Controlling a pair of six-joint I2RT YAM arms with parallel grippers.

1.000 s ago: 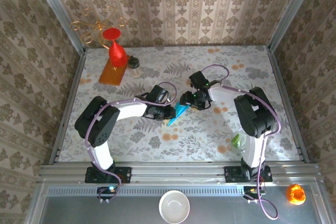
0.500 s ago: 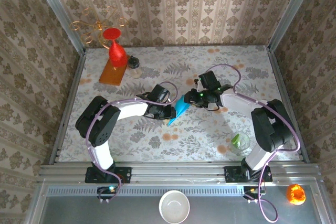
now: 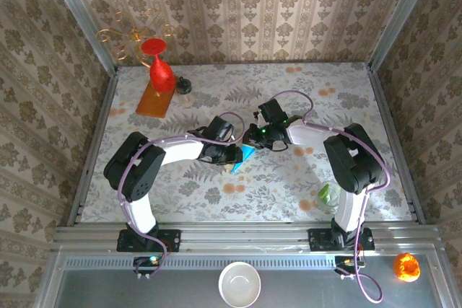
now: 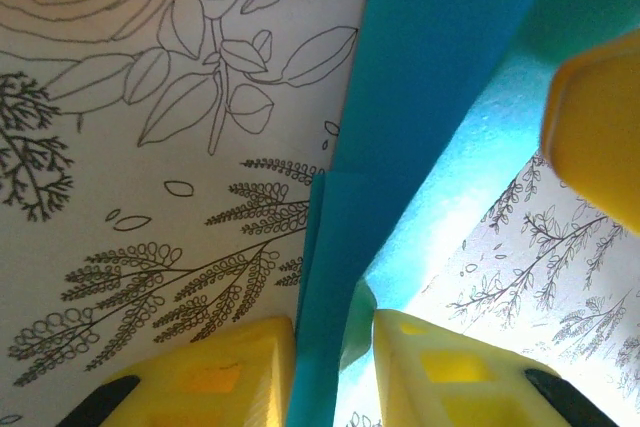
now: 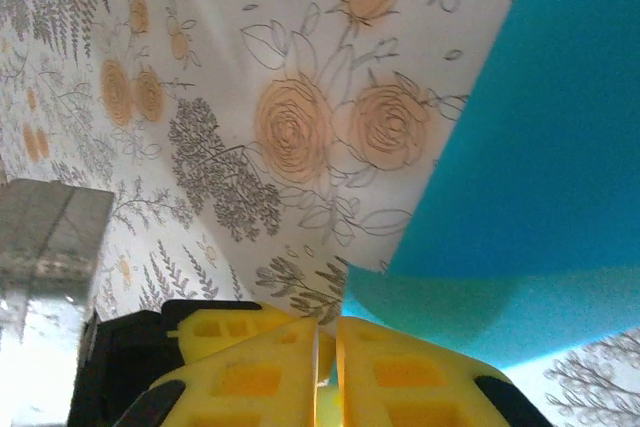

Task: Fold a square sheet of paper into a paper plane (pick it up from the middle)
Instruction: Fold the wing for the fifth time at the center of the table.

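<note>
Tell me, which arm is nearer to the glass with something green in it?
Right. The right arm rises close beside the glass; the left arm stands far off to its left.

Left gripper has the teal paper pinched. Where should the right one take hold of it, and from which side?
Likely the raised flap of the teal paper, at the edge away from the left gripper. It is bent up off the table there, so the right gripper can straddle the edge coming from its own side, opposite the pinch.
</note>
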